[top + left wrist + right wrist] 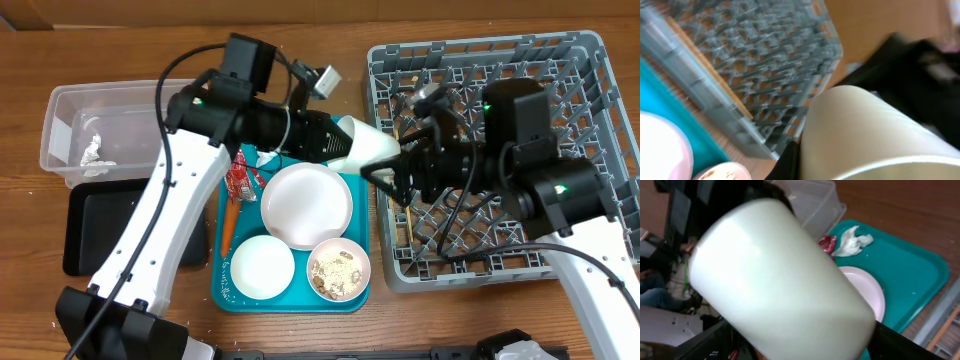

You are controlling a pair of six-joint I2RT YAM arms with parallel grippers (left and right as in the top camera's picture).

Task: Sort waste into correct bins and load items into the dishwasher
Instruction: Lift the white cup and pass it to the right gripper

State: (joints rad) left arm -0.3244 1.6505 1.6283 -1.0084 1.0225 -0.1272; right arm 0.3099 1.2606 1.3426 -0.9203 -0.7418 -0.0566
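Observation:
A white cup point(368, 148) hangs tilted in the air between the teal tray point(222, 290) and the grey dishwasher rack point(590, 80). My left gripper point(335, 140) is shut on its tray-side end; the cup fills the left wrist view point(865, 130) beside one black finger. My right gripper point(392, 165) is open, one finger on each side of the cup's other end. In the right wrist view the cup point(780, 275) spans the gap between the fingers point(802, 340). Contact there is unclear.
The tray holds a white plate point(306, 205), an empty white bowl point(263, 267), a bowl of food scraps point(338, 270), a red wrapper point(240, 180), a crumpled tissue point(852, 240) and a carrot point(230, 225). A clear bin point(60, 110) and a black tray point(85, 230) stand at the left.

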